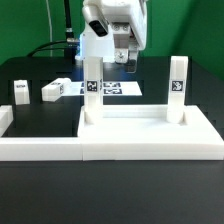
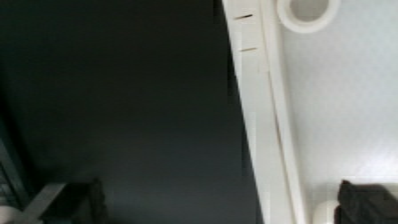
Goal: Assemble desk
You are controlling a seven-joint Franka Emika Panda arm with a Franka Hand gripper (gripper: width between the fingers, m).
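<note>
The white desk top (image 1: 150,146) lies flat at the front of the black table, its raised rim up. Two white tagged legs stand upright on its far corners, one on the exterior view's left (image 1: 91,95) and one on the right (image 1: 177,90). Two more legs (image 1: 21,92) (image 1: 53,90) lie loose on the table further left. My gripper (image 1: 126,56) hangs open above and behind the top, holding nothing. In the wrist view its dark fingertips (image 2: 368,203) stand wide apart on either side of the top's rim (image 2: 267,110), well above it, gripper (image 2: 214,205).
The marker board (image 1: 118,90) lies flat behind the desk top, under the gripper. A long low white border rail (image 1: 40,148) adjoins the top on the exterior view's left. A black cable runs along the back of the table.
</note>
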